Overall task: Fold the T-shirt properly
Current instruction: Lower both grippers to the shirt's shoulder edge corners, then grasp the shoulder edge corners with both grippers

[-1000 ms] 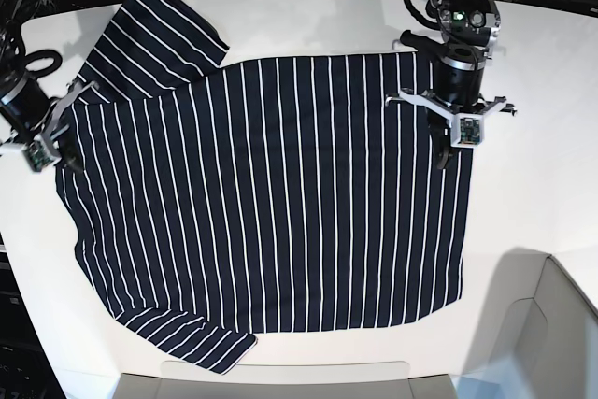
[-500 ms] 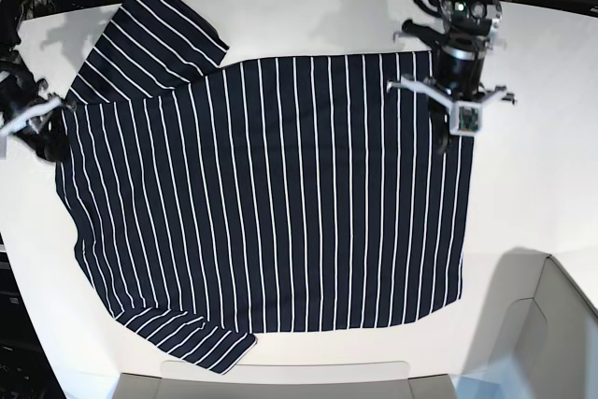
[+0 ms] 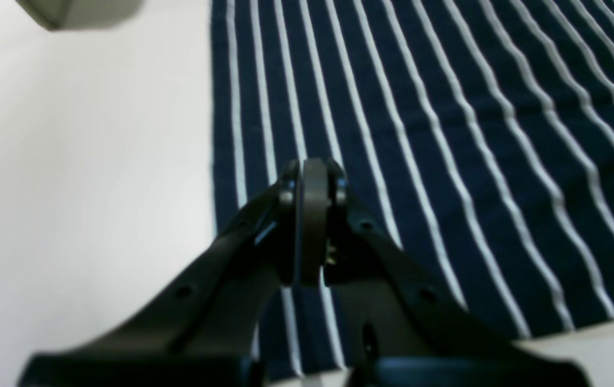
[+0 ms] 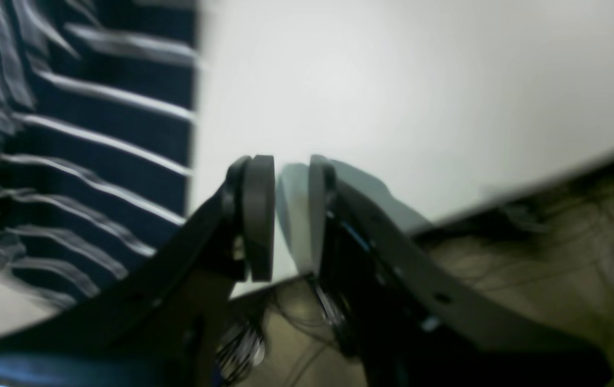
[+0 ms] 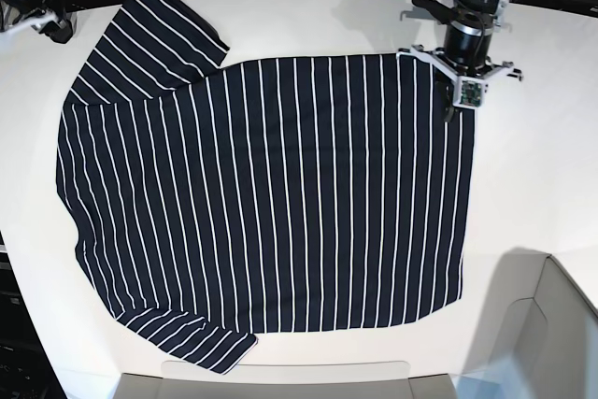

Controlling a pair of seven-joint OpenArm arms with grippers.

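While the left gripper hangs over the T-shirt's corner near 1 o'clock on the table, its two black jaws sit pressed together with nothing pinched between them. Striped cloth lies flat just under and beyond the tips; bare white tabletop runs along the gripper's 9 o'clock side in the wrist view.

Right gripper: pads parted by a narrow gap, nothing between them. Through the gap, pale tabletop and the table's edge show. A piece of the striped shirt lies off at its 9 o'clock in the wrist view, blurred. From the base view this gripper sits at the far 10 o'clock corner of the table, clear of the cloth, near the upper sleeve.

T-shirt: dark navy with thin white stripes, spread flat across the middle of the table. One sleeve angles out toward 11 o'clock, the other toward 7 o'clock. Hem edge runs straight down the 3 o'clock side.

A grey bin sits at the 5 o'clock corner.
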